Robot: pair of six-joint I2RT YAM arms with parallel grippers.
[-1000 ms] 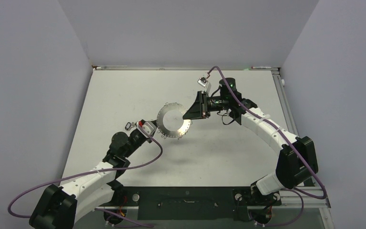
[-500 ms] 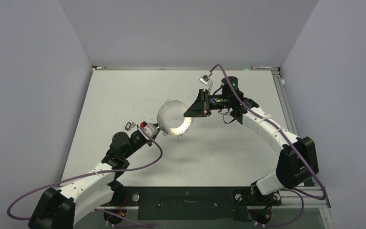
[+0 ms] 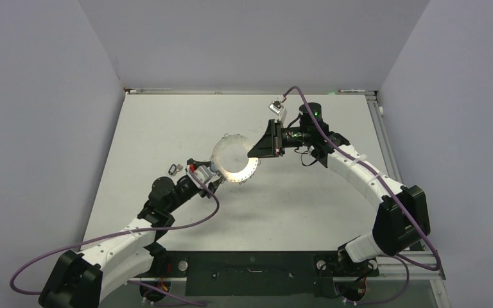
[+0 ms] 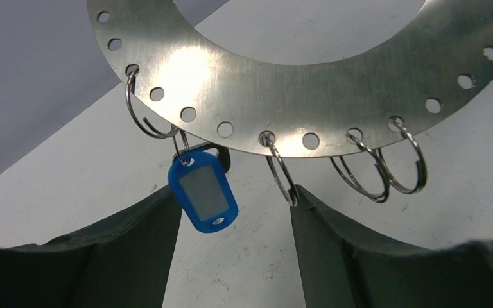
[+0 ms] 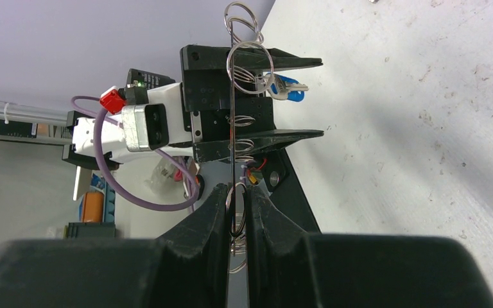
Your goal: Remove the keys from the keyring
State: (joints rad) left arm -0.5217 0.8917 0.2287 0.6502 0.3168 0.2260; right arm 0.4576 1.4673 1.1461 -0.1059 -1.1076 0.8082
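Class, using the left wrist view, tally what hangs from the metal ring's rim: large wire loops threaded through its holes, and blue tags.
Wire loops through the keyring's holes: 4
Blue tag: 1
Total: 5

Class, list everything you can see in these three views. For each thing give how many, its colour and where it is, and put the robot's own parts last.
table: one, white, under both arms.
keyring: one, silvery, held in the air by the right gripper.
wire loops: several, silvery, hanging from holes in the keyring's rim.
blue-headed key: one, blue, hanging from a loop between the fingers of the left gripper.
small item: one, silvery, on the table beside the left arm; too small to identify.
cables: two, purple, running along the arms.
left gripper: one, black, open at the keyring's rim.
right gripper: one, black, shut on the keyring's edge.
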